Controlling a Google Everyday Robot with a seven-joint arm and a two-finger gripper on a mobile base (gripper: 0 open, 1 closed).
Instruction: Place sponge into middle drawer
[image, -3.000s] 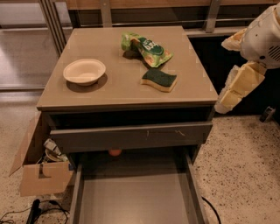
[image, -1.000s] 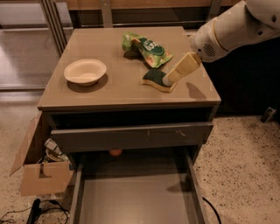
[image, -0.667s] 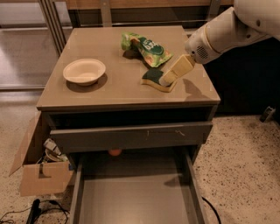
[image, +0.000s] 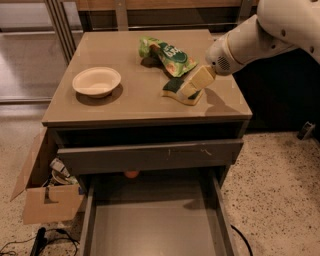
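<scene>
The sponge (image: 173, 88), yellow with a dark green top, lies flat on the right side of the brown tabletop (image: 130, 102), just in front of the snack bag. My gripper (image: 193, 84) reaches in from the upper right on its white arm and hovers above the sponge's right half, covering part of it. The middle drawer (image: 155, 225) is pulled out at the bottom of the view, with a bare grey floor and thin side walls. It lies well below and in front of the sponge.
A green snack bag with orange print (image: 168, 54) lies behind the sponge. A white bowl (image: 96, 81) stands on the left of the tabletop. A grey drawer front panel (image: 150, 156) is shut above the open drawer. A cardboard box (image: 47, 200) and cables (image: 40, 241) sit at the left on the floor.
The arm has swung in from the right of the cabinet to over the tabletop and come down towards the sponge. The sponge has not moved.
</scene>
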